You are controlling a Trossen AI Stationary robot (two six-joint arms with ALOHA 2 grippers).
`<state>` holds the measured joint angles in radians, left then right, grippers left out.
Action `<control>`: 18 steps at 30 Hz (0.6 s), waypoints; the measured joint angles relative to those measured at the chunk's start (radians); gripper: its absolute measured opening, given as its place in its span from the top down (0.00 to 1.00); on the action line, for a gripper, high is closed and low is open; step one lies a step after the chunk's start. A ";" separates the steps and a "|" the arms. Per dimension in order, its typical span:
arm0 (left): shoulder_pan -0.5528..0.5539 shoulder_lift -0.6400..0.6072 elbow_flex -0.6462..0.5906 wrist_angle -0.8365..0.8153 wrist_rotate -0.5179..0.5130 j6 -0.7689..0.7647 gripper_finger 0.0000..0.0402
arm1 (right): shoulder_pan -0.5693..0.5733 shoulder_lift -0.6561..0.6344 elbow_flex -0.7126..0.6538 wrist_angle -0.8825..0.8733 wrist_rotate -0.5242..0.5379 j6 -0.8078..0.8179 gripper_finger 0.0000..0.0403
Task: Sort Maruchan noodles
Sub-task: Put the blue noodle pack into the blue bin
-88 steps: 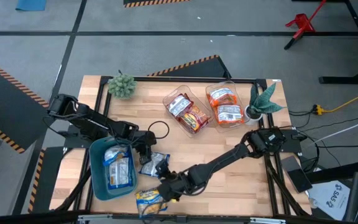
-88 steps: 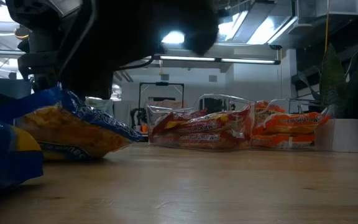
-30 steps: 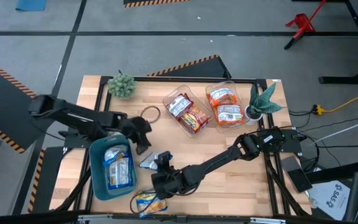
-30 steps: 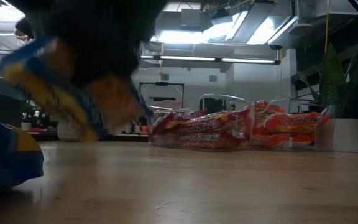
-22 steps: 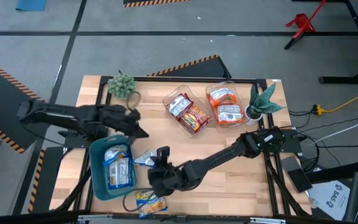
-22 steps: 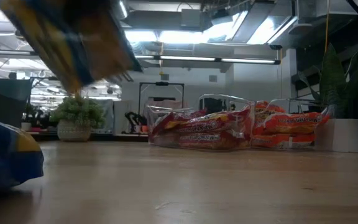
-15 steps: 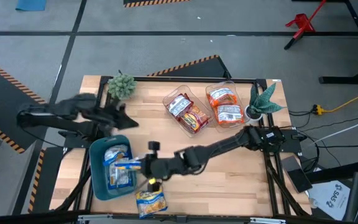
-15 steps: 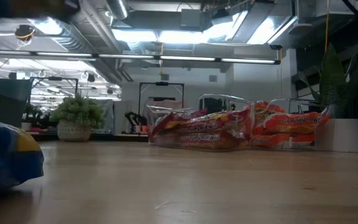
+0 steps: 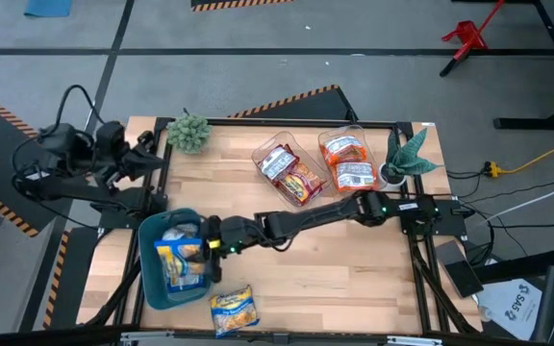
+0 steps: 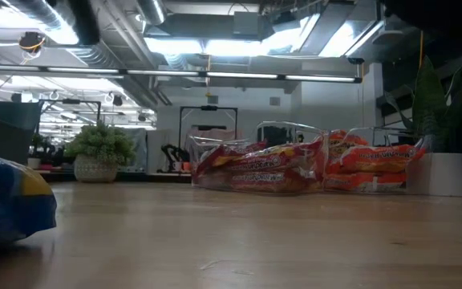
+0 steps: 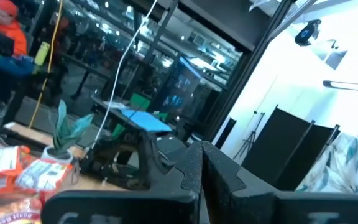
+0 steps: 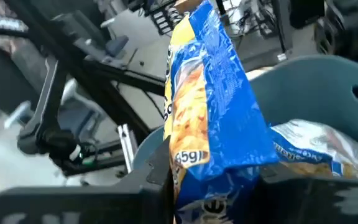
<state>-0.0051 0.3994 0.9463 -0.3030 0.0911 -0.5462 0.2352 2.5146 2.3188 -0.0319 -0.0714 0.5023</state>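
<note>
Table (image 9: 354,259) of pale, matt, smooth-grained wood; noodles (image 12: 213,106) in glossy, crinkled blue-and-yellow plastic wrap; bin (image 9: 152,288) of smooth, dull teal plastic; trays (image 9: 327,142) of clear glossy plastic; arms (image 9: 306,219) in dark matt finish.

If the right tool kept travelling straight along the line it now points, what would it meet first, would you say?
The right tool, shut on a blue packet, points across the blue bin. It would probably pass above the packets already lying there, then meet the bin's far rim or clear it; depth is hard to judge.
</note>
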 joint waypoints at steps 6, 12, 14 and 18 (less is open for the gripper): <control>0.000 -0.001 0.002 -0.007 -0.005 0.007 1.00 | -0.002 0.062 0.000 0.030 -0.027 0.056 0.78; 0.000 -0.001 0.002 -0.026 -0.005 0.008 1.00 | -0.001 0.111 0.000 0.039 -0.053 0.122 0.78; 0.000 -0.001 0.002 -0.026 -0.005 0.009 1.00 | -0.002 0.125 0.000 0.040 -0.053 0.140 0.78; 0.000 -0.001 0.002 -0.026 -0.005 0.010 1.00 | -0.003 0.141 0.000 0.035 -0.053 0.167 0.78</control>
<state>-0.0051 0.3981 0.9482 -0.3294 0.0861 -0.5365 0.2325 2.6556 2.3184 0.0027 -0.1243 0.6696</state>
